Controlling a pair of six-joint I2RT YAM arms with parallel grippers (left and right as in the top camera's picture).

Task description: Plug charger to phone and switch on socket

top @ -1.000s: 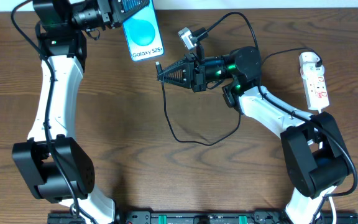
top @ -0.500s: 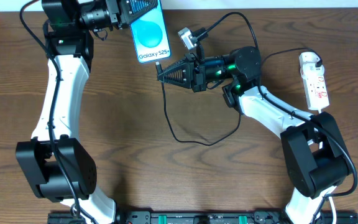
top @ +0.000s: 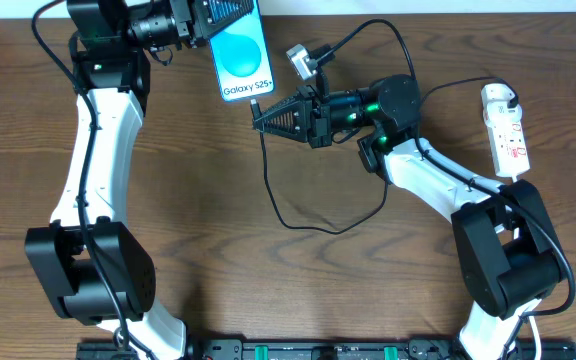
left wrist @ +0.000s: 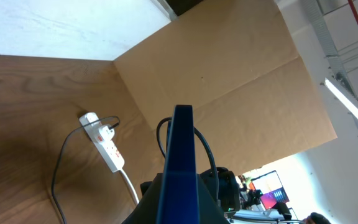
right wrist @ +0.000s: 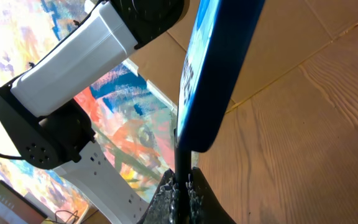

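Observation:
My left gripper (top: 206, 22) is shut on the top end of the phone (top: 241, 58) and holds it above the table, blue "Galaxy S25+" screen up; the left wrist view shows it edge-on (left wrist: 182, 162). My right gripper (top: 261, 114) is shut on the plug tip of the charger (top: 268, 170). The tip touches the phone's bottom edge, seen close in the right wrist view (right wrist: 183, 158), below the phone (right wrist: 213, 68). The black cable loops across the table to a white plug in the socket (top: 508, 130) at the far right. The socket also shows in the left wrist view (left wrist: 104, 142).
The socket's thick white cord (top: 513, 195) runs down behind my right arm. A cardboard wall (left wrist: 229, 74) stands beyond the table's right side. A black rail (top: 308, 350) runs along the front edge.
My left gripper moved the phone a little right and down toward the plug tip between the oldest frame and half a second ago. Nothing has moved since. The right arm held still.

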